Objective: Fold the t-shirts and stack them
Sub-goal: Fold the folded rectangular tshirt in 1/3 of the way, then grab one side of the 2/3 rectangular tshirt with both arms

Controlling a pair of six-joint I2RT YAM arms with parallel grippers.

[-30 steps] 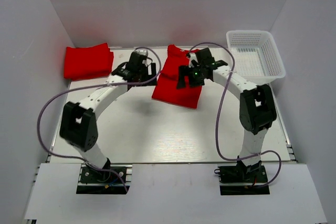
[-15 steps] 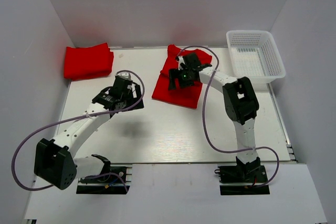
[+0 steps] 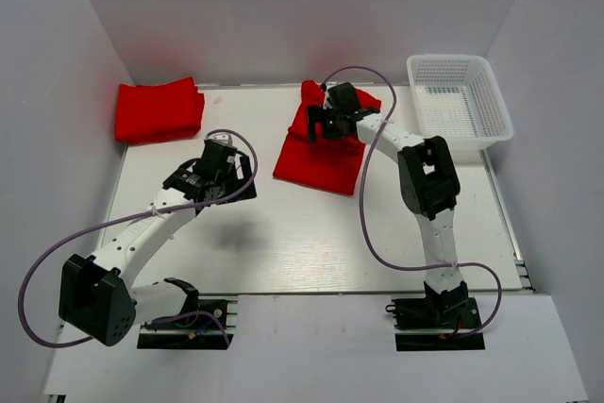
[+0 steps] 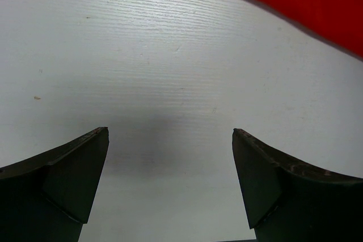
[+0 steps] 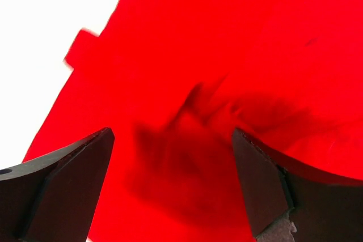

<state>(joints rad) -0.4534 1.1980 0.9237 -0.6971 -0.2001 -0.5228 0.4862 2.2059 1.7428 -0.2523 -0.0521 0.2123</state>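
A partly folded red t-shirt (image 3: 319, 159) lies at the table's back middle; it fills the right wrist view (image 5: 227, 55), wrinkled between the fingers. A stack of folded red t-shirts (image 3: 158, 110) sits at the back left corner. My right gripper (image 3: 323, 126) is open and empty, hovering over the far end of the middle shirt. My left gripper (image 3: 219, 176) is open and empty over bare table, left of that shirt. In the left wrist view its fingers (image 4: 68, 174) frame bare table, and the shirt's corner (image 4: 317, 4) shows at the top right.
A white mesh basket (image 3: 459, 101) stands at the back right corner. White walls close in the table on the left, back and right. Purple cables loop from both arms over the table.
My left arm pulled back from the far table toward the near left. My right gripper moved left and farther back over the middle shirt. Both shirts stayed put.
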